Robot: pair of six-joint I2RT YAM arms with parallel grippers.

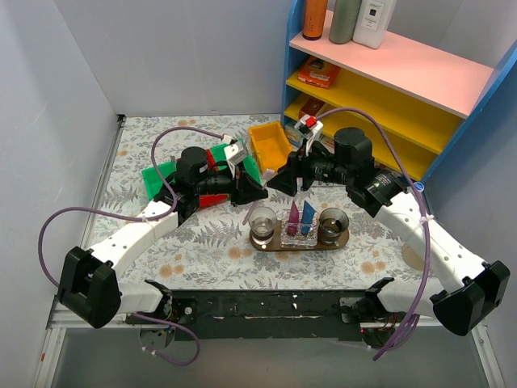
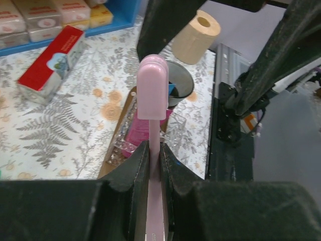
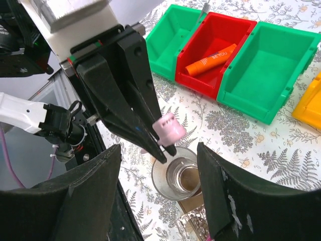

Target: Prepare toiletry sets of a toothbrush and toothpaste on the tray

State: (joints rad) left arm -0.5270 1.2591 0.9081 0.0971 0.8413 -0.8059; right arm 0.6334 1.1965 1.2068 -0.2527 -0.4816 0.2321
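Left gripper [image 2: 154,150] clenched on a pink toothbrush [image 2: 153,95], high over the tray [image 1: 300,246].

The toothbrush is pale pink with a slim handle pinched between the jaws and a rounded cap over its head, poised well above the glass cup [image 3: 181,178] at the tray's left end. The right gripper [image 1: 283,179] hangs nearby with jaws spread, holding nothing. On the dark oval tray, a clear holder [image 1: 300,234] between two cups keeps the magenta toothpaste [image 1: 294,217] and blue toothpaste [image 1: 308,217] upright. Beyond, a red bin [image 3: 220,30] holds an orange tube [image 3: 210,59], with green bins [image 3: 261,65] on either side.
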